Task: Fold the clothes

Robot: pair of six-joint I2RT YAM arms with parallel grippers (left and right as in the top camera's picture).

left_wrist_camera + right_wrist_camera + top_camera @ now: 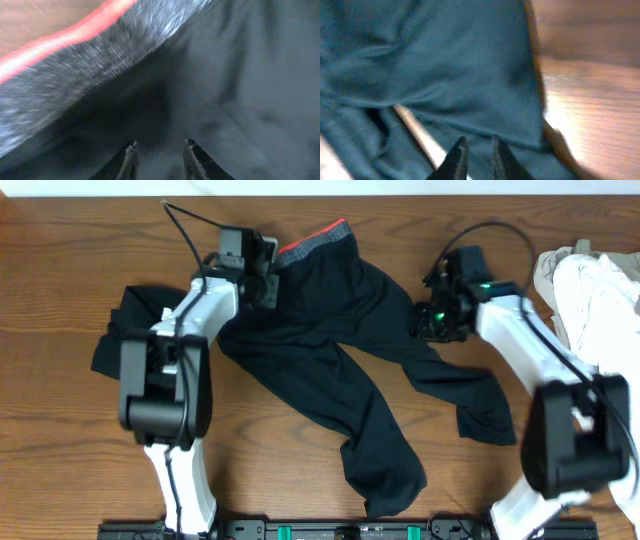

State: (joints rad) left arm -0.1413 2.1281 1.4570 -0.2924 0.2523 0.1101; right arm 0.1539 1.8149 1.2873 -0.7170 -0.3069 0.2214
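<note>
Left gripper (160, 145) hangs open just below the grey waistband (75, 85), right gripper (478, 145) barely parted over the opposite edge, probably to pinch both sides. Trousers (330, 350) lie sprawled across the table (70, 470).

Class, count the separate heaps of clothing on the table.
3: black trousers mid-table; a small black garment far left; a pale heap at the right edge, which may hide more pieces.

Black trousers (330, 330) flat on table, legs splayed toward near edge, grey/red waistband at far edge.
</note>
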